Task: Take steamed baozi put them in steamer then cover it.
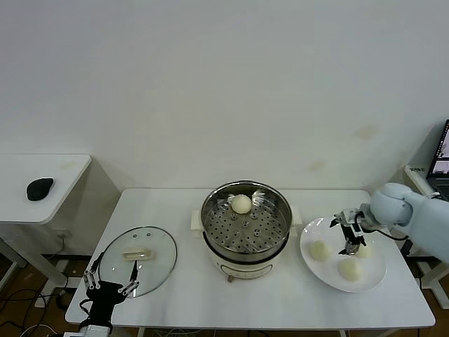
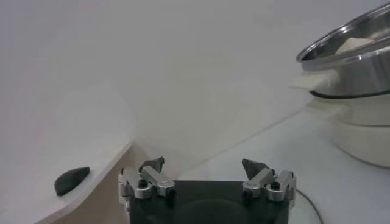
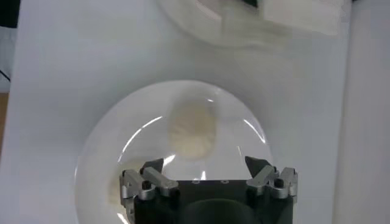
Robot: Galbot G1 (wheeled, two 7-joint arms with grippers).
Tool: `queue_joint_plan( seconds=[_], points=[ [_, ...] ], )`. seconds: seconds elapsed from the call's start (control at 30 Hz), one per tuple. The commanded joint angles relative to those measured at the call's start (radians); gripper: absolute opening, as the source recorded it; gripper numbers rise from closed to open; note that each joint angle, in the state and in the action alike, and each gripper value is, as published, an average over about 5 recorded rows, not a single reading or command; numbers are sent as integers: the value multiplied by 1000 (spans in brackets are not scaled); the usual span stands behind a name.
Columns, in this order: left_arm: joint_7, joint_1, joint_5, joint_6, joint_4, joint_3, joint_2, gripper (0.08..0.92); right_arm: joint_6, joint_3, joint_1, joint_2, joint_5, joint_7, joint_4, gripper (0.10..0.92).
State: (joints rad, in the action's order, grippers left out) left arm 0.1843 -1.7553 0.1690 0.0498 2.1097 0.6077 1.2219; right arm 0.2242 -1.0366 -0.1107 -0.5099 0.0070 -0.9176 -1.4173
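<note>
no legible text or labels anywhere, laptop screen (image 1: 443, 156) at edge perhaps too small to read

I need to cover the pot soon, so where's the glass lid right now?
In the head view, the glass lid lies flat on the table's left side, left of the steamer, just beyond the open left gripper.

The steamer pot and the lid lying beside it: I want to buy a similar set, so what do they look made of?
The round shiny steamer pot looks like polished steel: mirror-bright wall, perforated tray, on what seems a white plastic base. The round clear lid looks like glass, since the table shows through it; its pale handle may be plastic.
</note>
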Motion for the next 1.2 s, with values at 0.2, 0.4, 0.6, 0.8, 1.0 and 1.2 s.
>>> queue_joint_plan(
  seconds=[0.2, 0.4, 0.6, 0.8, 1.0, 1.2],
  points=[
    [-1, 9, 0, 0, -10, -2, -1, 823, -8, 101, 146, -80, -62, 16, 87, 823],
    [-2, 16, 0, 0, -19, -3, -6, 823, -11, 123, 167, -118, -70, 30, 114, 804],
    [-2, 21, 0, 0, -25, -2, -7, 823, -7, 127, 173, -135, -71, 32, 126, 722],
    [-2, 25, -1, 0, -28, -4, -4, 823, 0, 124, 171, -135, -71, 25, 126, 613],
    [-1, 27, -1, 0, -27, -6, -4, 823, -3, 129, 160, -121, -65, 12, 114, 536],
    [-3, 31, -2, 2, -25, -10, -11, 823, 14, 95, 24, -45, 14, -19, 47, 533]
  ],
)
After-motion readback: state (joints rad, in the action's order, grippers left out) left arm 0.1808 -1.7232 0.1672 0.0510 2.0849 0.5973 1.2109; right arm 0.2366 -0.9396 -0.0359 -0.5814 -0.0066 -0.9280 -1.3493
